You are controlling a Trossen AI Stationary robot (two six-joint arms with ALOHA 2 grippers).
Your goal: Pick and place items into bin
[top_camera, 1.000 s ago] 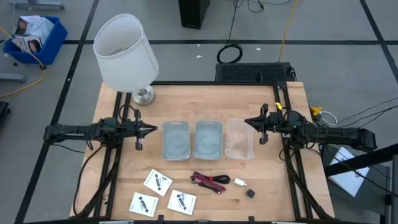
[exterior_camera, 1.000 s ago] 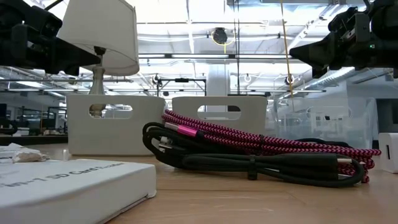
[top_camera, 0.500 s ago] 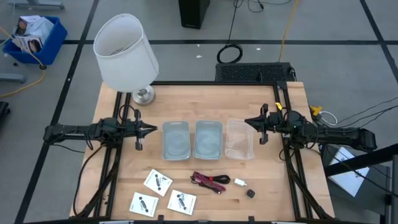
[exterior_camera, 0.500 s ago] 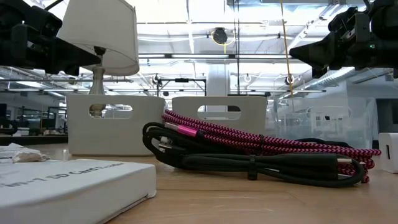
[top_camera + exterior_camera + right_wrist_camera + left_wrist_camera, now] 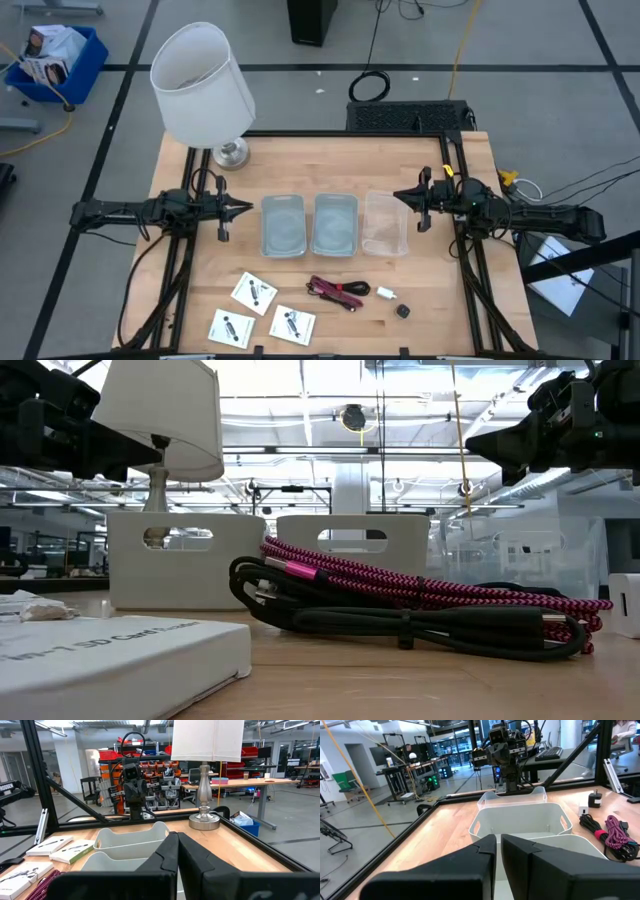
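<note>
Cable point(image 5: 338, 291), cards point(image 5: 253, 291) lie near side of bins point(image 5: 333, 224), well apart from left gripper point(image 5: 240, 209) and right gripper point(image 5: 399, 196), both clenched, empty

Three bins point(image 5: 334, 224) between both arms.

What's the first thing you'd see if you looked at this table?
Probably the big white-shaded lamp at the table's far left corner. Next, three bins in a row across the middle, with the left tool and the right tool shut at either end, and the red-and-black cable near the front edge.
</note>
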